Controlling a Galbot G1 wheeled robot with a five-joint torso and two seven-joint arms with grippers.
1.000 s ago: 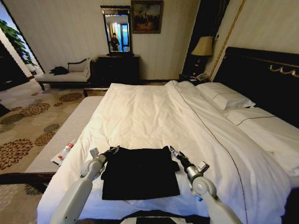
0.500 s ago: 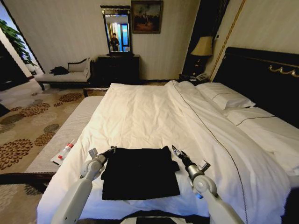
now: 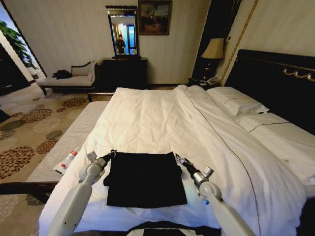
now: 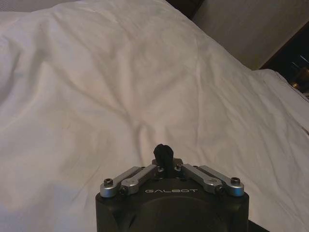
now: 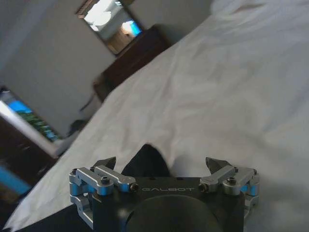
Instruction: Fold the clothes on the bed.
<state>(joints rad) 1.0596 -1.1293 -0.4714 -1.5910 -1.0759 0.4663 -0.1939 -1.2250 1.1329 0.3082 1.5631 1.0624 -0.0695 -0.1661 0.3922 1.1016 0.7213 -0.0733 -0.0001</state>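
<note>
Head view: both grippers, left (image 3: 112,153) and right (image 3: 178,160), flank folded T-shirt (image 3: 145,178).

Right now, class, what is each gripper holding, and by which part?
The left gripper pinches the black T-shirt at its far left corner. The right gripper, jaws open at the far right corner, holds nothing.

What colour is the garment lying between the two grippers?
Black, no lettering visible; the T-shirt shows best in the head view.

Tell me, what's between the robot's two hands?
In the head view the folded black T-shirt lies between the left end effector and the right end effector, flat on the bed.
</note>
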